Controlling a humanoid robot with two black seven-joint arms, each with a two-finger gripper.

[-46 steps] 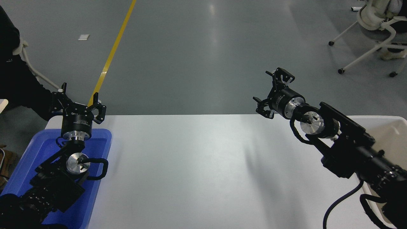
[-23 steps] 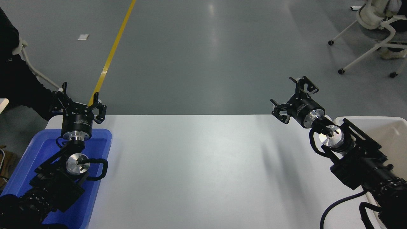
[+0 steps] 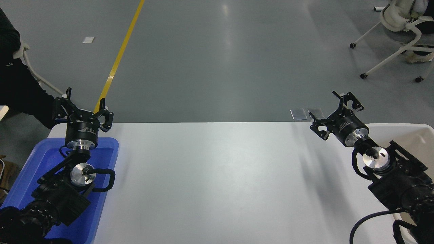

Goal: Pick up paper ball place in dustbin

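No paper ball shows anywhere in the head view. The dustbin point(image 3: 418, 134), cream-white with a rounded rim, stands at the table's right end, mostly behind my right arm. My right gripper point(image 3: 334, 110) hangs open and empty above the table's far edge, just left of the dustbin. My left gripper point(image 3: 83, 110) is parked at the far left corner above the blue tray, open with nothing in it.
A bright blue tray point(image 3: 23, 176) lies at the table's left end under my left arm. A person in dark clothing point(image 3: 15, 91) is at the far left. A white wheeled chair point(image 3: 403, 40) stands on the floor at the top right.
My right arm has swung to the right and drawn back toward the dustbin, gripper staying open. The left arm has not moved.
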